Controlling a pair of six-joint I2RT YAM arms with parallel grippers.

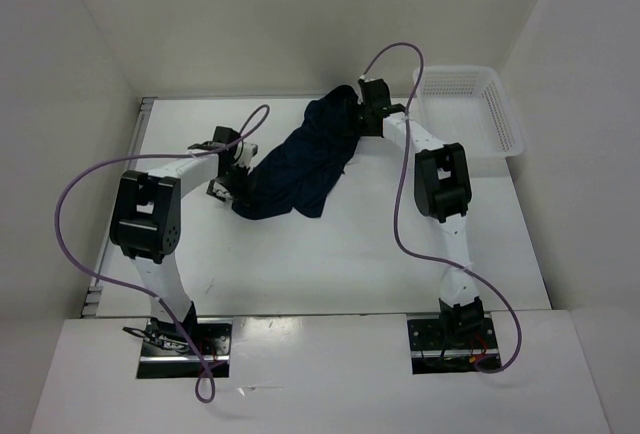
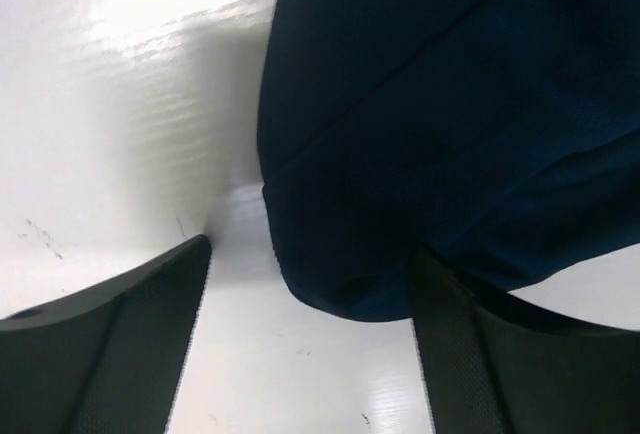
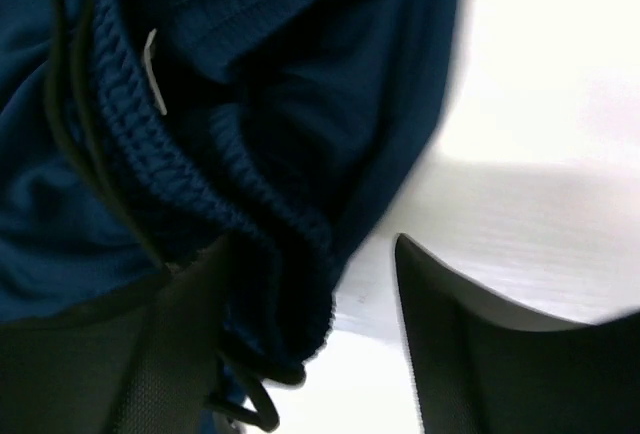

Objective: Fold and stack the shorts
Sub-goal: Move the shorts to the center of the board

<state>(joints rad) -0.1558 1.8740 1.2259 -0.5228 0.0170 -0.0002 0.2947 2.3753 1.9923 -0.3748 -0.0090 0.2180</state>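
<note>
White desk point(image 1: 330, 264), shorts point(image 1: 300, 169) crumpled mid-surface, left end effector point(image 2: 312, 249) apart around a hem corner, right end effector point(image 3: 310, 244) apart around bunched waistband: risk is pinching extra layers or the drawcord point(image 3: 250, 409), skewing the spread.

Bright glare on white table point(image 2: 150, 14), shorts point(image 3: 250, 104) softly blurred.

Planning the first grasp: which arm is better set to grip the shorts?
Probably right: the right gripper straddles the bunched waistband of the shorts; the left gripper frames only a hem corner.
</note>
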